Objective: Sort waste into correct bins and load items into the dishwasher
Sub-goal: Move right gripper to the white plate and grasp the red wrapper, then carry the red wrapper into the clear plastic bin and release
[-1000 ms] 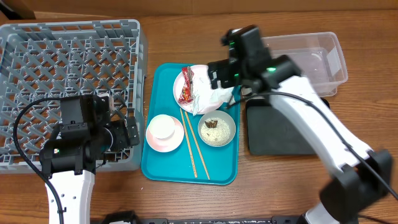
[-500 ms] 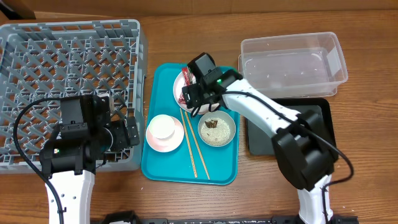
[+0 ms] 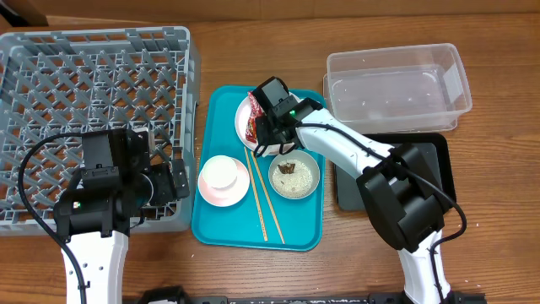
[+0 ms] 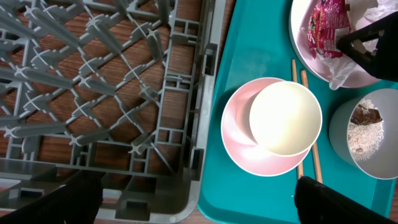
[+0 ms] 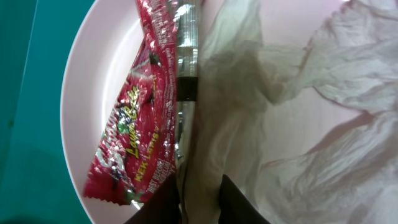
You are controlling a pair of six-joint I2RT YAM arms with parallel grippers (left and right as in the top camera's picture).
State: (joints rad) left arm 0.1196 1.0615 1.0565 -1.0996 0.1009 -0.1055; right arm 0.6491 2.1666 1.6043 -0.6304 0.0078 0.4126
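Pinching a fold of the crumpled white napkin (image 5: 298,93), your right end effector (image 5: 200,202) is nearly closed beside the red snack wrapper (image 5: 134,143) on the white plate (image 5: 81,106); your left end effector (image 4: 199,205) gapes empty. Clear tub (image 3: 396,56), black tray (image 3: 440,169) and grey dish rack (image 3: 93,76) hold nothing yet.

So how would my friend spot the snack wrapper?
Find the blue-green tray in the middle of the table, then the white plate at its far end. The wrapper lies on the plate's left side, beside a crumpled white napkin. It is the only shiny red thing there.
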